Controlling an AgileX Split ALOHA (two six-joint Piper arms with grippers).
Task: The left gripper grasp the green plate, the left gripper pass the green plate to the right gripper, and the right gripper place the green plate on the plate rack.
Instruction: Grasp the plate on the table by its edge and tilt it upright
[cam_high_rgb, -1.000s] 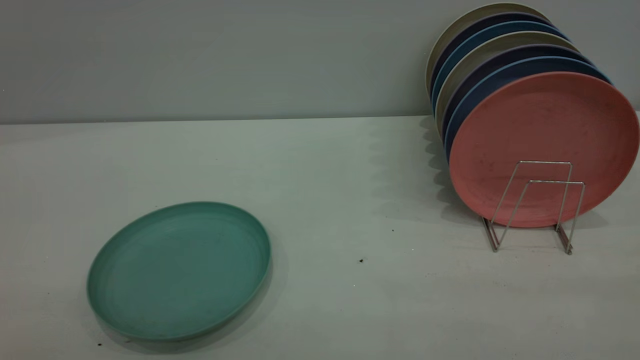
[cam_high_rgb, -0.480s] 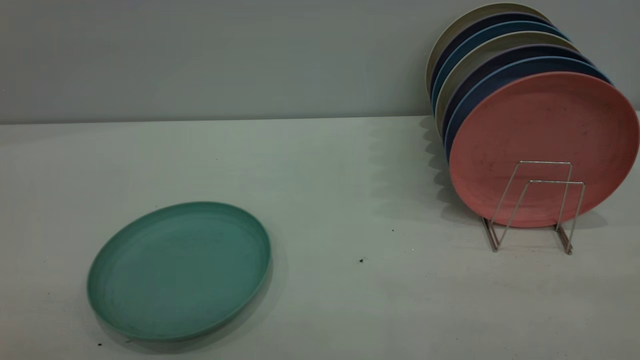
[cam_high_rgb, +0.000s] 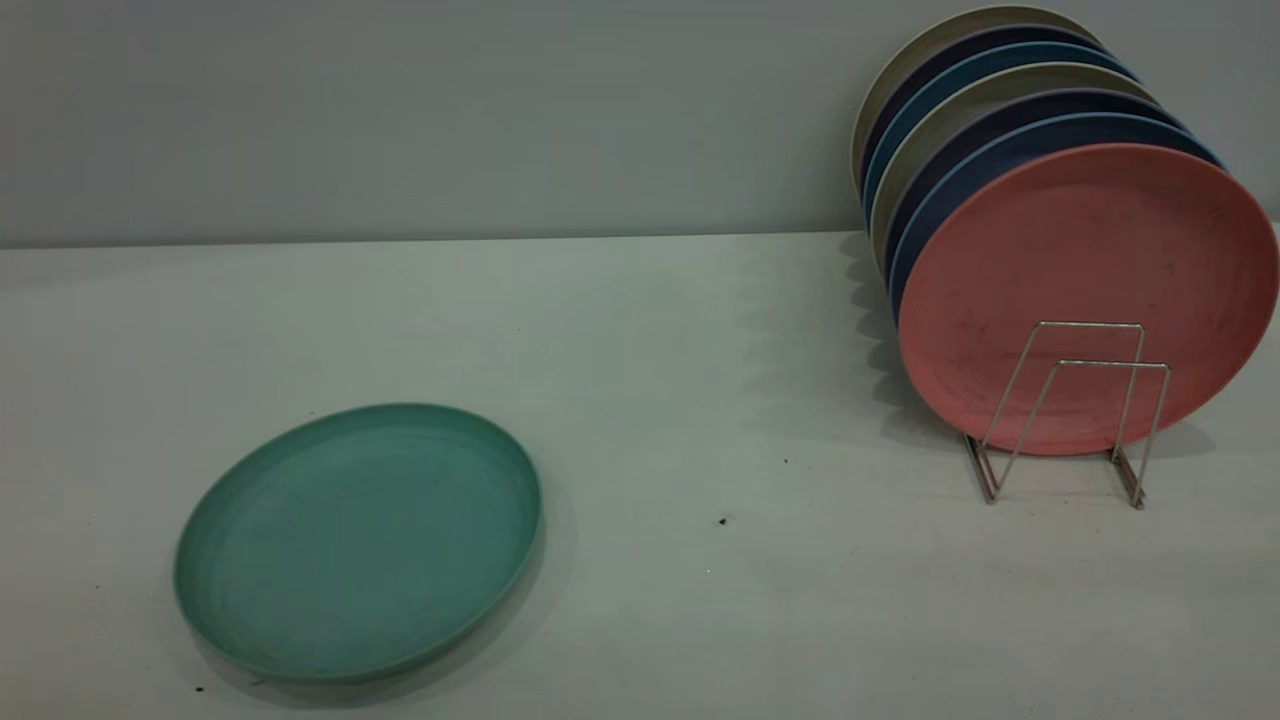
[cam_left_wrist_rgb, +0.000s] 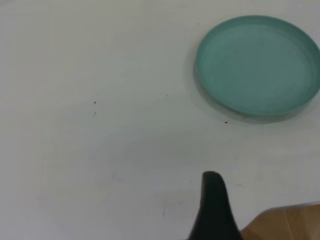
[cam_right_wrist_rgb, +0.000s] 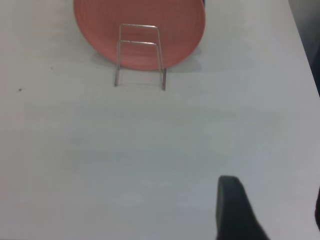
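The green plate (cam_high_rgb: 355, 540) lies flat on the white table at the front left; it also shows in the left wrist view (cam_left_wrist_rgb: 257, 62). The plate rack (cam_high_rgb: 1110, 364) stands at the right, its two front wire loops bare; it also shows in the right wrist view (cam_right_wrist_rgb: 140, 42). Neither gripper shows in the exterior view. My left gripper (cam_left_wrist_rgb: 267, 182) hovers over bare table, well away from the plate, with one black finger (cam_left_wrist_rgb: 215, 210) showing and a wide gap beside it. My right gripper (cam_right_wrist_rgb: 272, 192) is open and empty over bare table, short of the rack.
A salmon-pink plate (cam_high_rgb: 1085, 250) stands upright in the rack, with several blue and beige plates (cam_high_rgb: 1000, 140) behind it against the grey wall. A wooden table edge (cam_left_wrist_rgb: 285, 225) shows in the left wrist view. A dark speck (cam_high_rgb: 722, 520) lies mid-table.
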